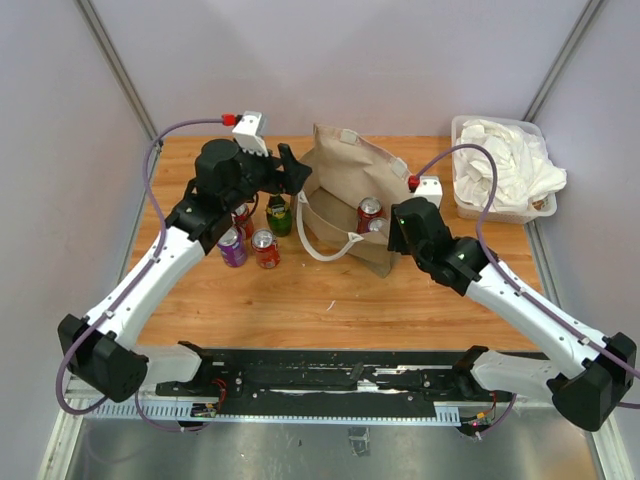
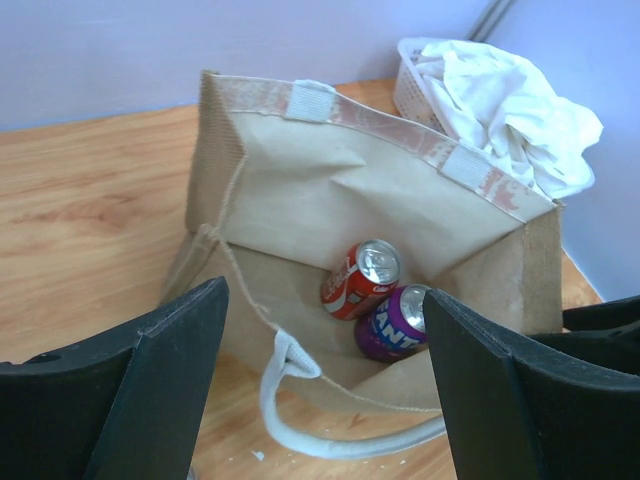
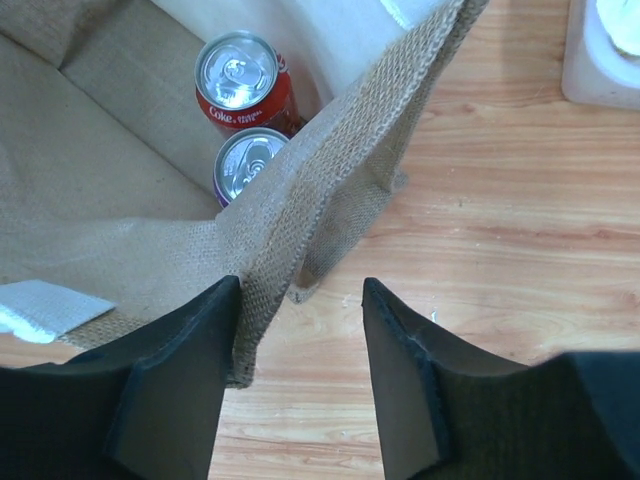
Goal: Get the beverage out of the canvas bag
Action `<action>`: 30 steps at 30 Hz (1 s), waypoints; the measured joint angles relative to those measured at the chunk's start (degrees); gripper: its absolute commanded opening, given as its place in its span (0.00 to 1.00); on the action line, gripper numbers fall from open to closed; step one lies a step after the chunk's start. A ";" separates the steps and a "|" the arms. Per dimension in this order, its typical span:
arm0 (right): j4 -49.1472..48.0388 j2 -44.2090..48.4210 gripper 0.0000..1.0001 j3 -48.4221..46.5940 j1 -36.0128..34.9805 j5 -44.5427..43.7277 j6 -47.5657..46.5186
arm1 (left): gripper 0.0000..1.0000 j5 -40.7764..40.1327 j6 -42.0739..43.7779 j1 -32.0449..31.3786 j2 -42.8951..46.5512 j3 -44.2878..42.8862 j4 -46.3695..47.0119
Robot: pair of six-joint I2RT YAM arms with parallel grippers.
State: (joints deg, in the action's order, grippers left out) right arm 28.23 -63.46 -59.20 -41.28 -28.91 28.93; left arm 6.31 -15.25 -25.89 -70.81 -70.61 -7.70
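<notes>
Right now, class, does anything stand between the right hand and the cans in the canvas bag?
Yes: a side wall of the canvas bag stands between the right hand and the red can and purple can, its edge inside the hand's open gap.

The red can (image 3: pixel 243 85) reads "Coke", and the purple can (image 2: pixel 396 324) beside it reads "Fanta".

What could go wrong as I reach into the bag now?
The red can and purple can sit touching in the bag; grabbing one may shove the other. The soft wall by the open right gripper could sag over them. The left arm hangs over drinks outside; a swing may topple them.
</notes>
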 measured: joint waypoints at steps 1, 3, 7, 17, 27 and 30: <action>-0.15 -0.04 0.33 0.42 0.00 0.31 0.13 | 0.83 -0.02 0.00 -0.63 -0.70 -0.44 -0.02; -0.96 -0.17 0.12 1.36 0.00 0.94 0.57 | 0.83 -0.17 0.17 -2.25 -2.16 -1.31 0.02; -2.64 -0.17 0.01 3.39 0.00 2.99 1.07 | 0.83 -0.50 1.20 -5.97 -5.46 -3.91 -0.13; -4.70 1.84 0.01 7.69 0.00 6.75 1.66 | 0.83 -1.73 6.19 -14.08 -16.33 -12.63 -1.46; -2.32 3.56 0.01 7.76 0.00 6.95 2.47 | 0.89 -3.50 9.90 -14.34 -27.06 -12.63 -4.22; -2.27 3.56 0.01 8.39 0.00 7.48 2.54 | 0.90 -3.67 11.28 -14.38 -28.89 -12.63 -4.52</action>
State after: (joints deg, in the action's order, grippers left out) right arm 25.96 -59.90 -50.81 -41.28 -21.43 31.46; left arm 2.63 -3.97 -40.27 -99.70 -83.24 -12.23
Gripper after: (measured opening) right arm 0.019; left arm 0.886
